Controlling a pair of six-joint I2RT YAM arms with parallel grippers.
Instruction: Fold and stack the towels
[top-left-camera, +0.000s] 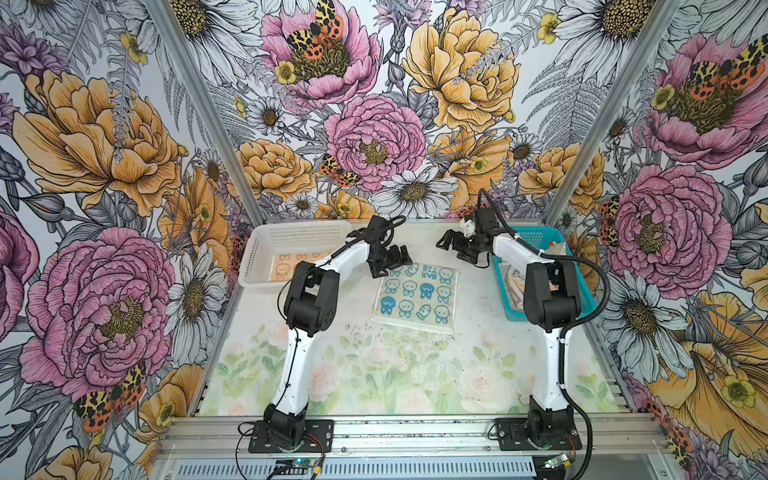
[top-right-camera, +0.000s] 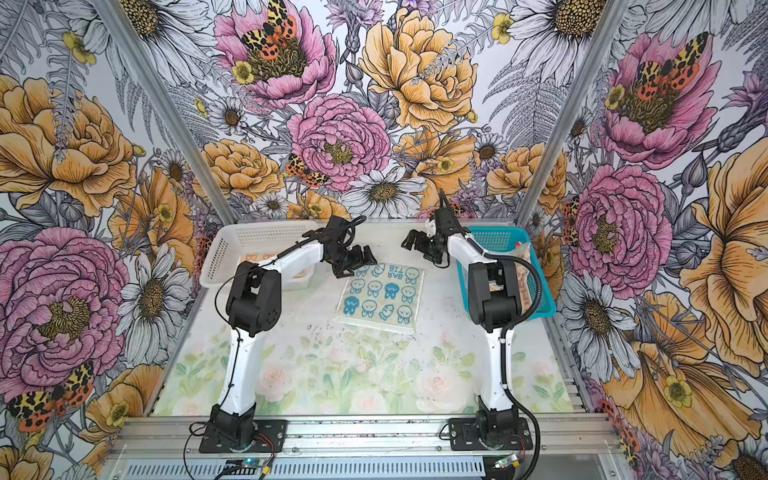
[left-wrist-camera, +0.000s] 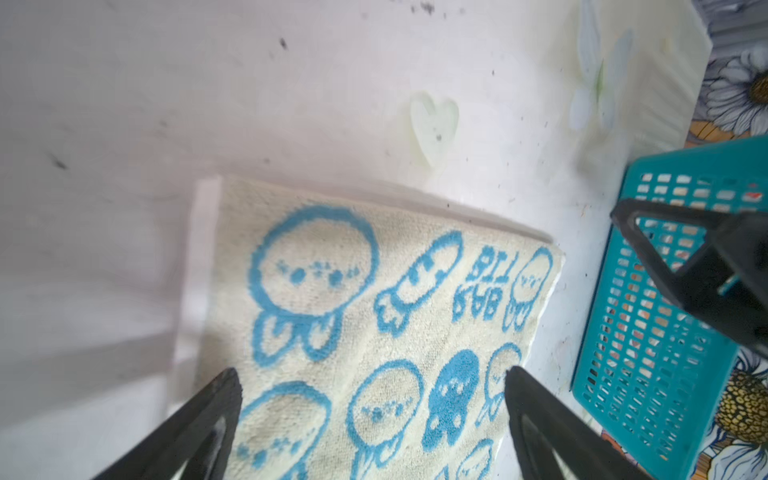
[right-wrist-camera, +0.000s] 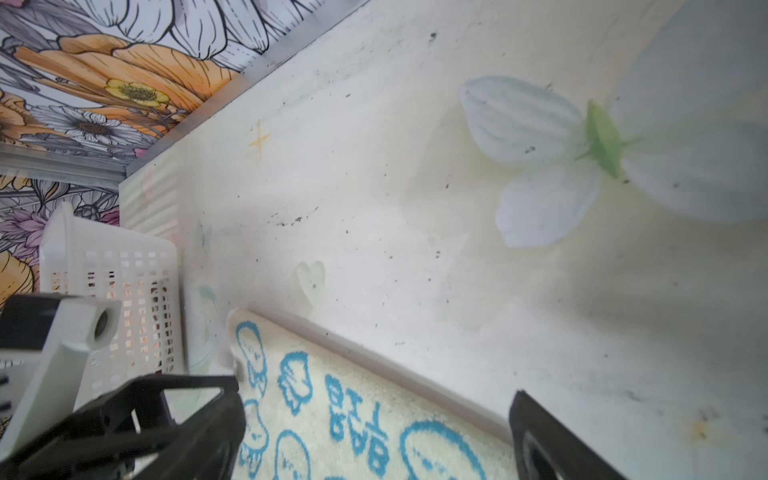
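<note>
Cream-and-blue towel (top-left-camera: 417, 297) lies flat, its far corner between the left gripper (top-left-camera: 392, 264) fingers, far edge near the right gripper (top-left-camera: 451, 249). Both gape wide, empty. Step: probably starting a fold; next needs both far corners pinched.

Near half of table (top-left-camera: 374, 374) bare, open passage. Far corners blocked: white basket (top-left-camera: 291, 233) left, teal basket (top-left-camera: 534, 239) right; towel (top-left-camera: 415, 297) flat between.
</note>
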